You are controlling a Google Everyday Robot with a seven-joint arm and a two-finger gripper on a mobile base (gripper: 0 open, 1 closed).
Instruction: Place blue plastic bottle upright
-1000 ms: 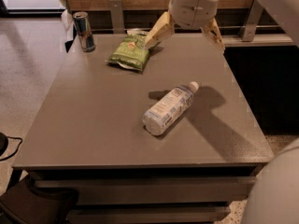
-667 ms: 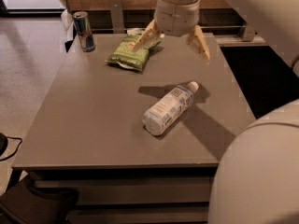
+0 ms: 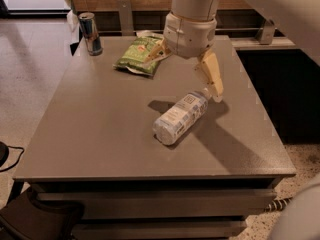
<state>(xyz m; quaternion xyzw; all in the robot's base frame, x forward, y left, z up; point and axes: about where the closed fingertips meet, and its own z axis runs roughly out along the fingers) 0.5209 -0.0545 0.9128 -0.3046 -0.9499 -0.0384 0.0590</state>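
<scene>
The blue plastic bottle (image 3: 180,116) lies on its side near the middle of the grey table (image 3: 100,134). It is clear plastic with a pale blue-and-white label, its base toward me and its cap end pointing away to the right. My gripper (image 3: 182,71) hangs open just above the bottle's far end. One tan finger (image 3: 210,74) reaches down next to the cap, hiding it; the other finger (image 3: 156,50) sits over the chip bag. Nothing is held.
A green chip bag (image 3: 136,56) lies at the back of the table. A shiny metal can (image 3: 90,33) stands upright at the back left corner. Wooden furniture and metal brackets run behind the table. The floor drops away left and right.
My gripper has moved left and down toward me, from the table's back right to just over the bottle's cap end. The bottle has not moved.
</scene>
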